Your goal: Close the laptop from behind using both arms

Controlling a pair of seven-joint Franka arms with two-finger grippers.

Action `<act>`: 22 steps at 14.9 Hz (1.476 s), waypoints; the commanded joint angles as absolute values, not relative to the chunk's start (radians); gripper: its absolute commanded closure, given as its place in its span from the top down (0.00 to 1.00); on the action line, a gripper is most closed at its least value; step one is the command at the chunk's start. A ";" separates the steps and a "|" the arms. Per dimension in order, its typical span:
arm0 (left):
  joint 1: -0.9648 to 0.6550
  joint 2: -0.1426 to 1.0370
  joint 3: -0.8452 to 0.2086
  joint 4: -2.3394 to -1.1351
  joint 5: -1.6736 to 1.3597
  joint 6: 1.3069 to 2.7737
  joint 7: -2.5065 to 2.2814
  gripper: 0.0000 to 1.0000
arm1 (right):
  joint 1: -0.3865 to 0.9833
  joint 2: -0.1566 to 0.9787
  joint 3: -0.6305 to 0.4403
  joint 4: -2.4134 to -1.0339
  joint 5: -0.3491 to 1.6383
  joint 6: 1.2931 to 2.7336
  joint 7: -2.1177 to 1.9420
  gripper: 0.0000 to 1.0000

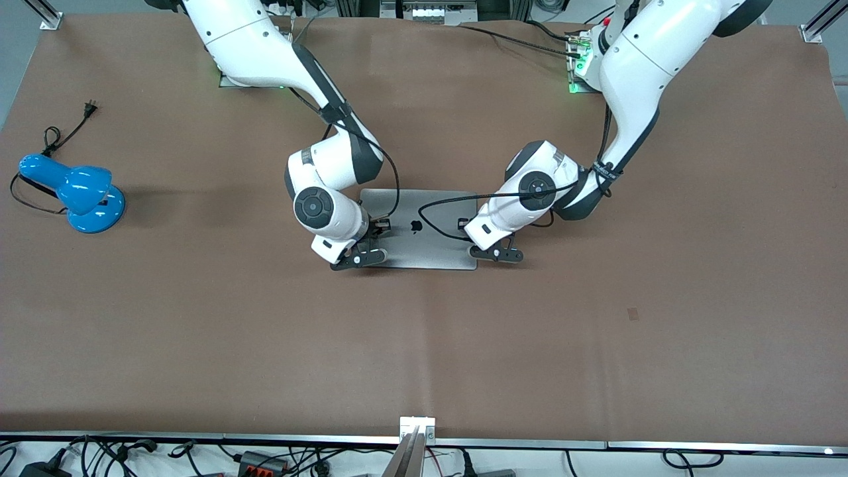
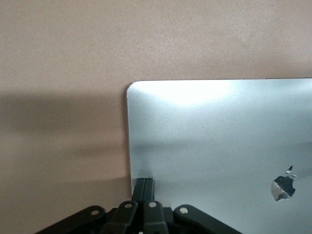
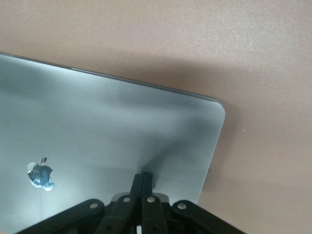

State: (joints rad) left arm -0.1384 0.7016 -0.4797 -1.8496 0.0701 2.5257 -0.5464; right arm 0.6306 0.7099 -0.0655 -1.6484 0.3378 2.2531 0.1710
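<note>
Looking at this one, the laptop (image 1: 419,228) is pretty much shut already, lying flat on the brown counter (image 1: 424,344) with the lid up and the apple logo (image 1: 416,226) showing. No keyboard or screen visible in any view, so I'd say the closing itself is done.

The left end effector (image 2: 144,187) has its fingers pressed together, tips down on the lid right by the side edge at the left arm's end. The lid stretches out ahead of it to a rounded corner, with bare counter just off to the side. The right end effector (image 3: 142,181) is the same deal: fingers squeezed together, tips on the lid near its own side edge, the logo off to one side of it and a rounded corner ahead.

Neither is pinching anything; they're just pushing flat on the lid with closed fingers.

What's left, as far as I can tell: maybe a final press to be sure it's fully seated, then lifting both arms off and backing away.

There's also a blue desk lamp (image 1: 78,193) way off toward the right arm's end, not involved.
</note>
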 commanded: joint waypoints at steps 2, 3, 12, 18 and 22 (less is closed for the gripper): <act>-0.164 0.715 -0.454 -1.827 0.101 2.536 -0.569 0.00 | 0.630 0.732 -0.061 -1.621 0.324 2.261 0.175 0.00; -0.163 0.710 -0.454 -1.825 0.100 2.536 -0.569 0.00 | 0.630 0.732 -0.061 -1.609 0.325 2.260 0.175 0.00; -0.124 0.531 -0.466 -1.816 0.100 2.334 -0.632 0.00 | 0.632 0.666 -0.106 -1.583 0.325 2.204 0.172 0.00; -0.063 0.292 -0.475 -1.815 0.087 2.070 -0.618 0.00 | 0.637 0.540 -0.233 -1.583 0.318 2.090 0.158 0.00; -0.014 0.204 -0.486 -1.751 0.068 1.864 -0.501 0.00 | 0.635 0.468 -0.301 -1.583 0.263 1.967 0.152 0.00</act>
State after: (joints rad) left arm -0.0534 0.2481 -0.4728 -1.7796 0.0723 1.9655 -0.5781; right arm 0.6298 0.5107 -0.2799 -1.5715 0.3021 2.0166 0.1590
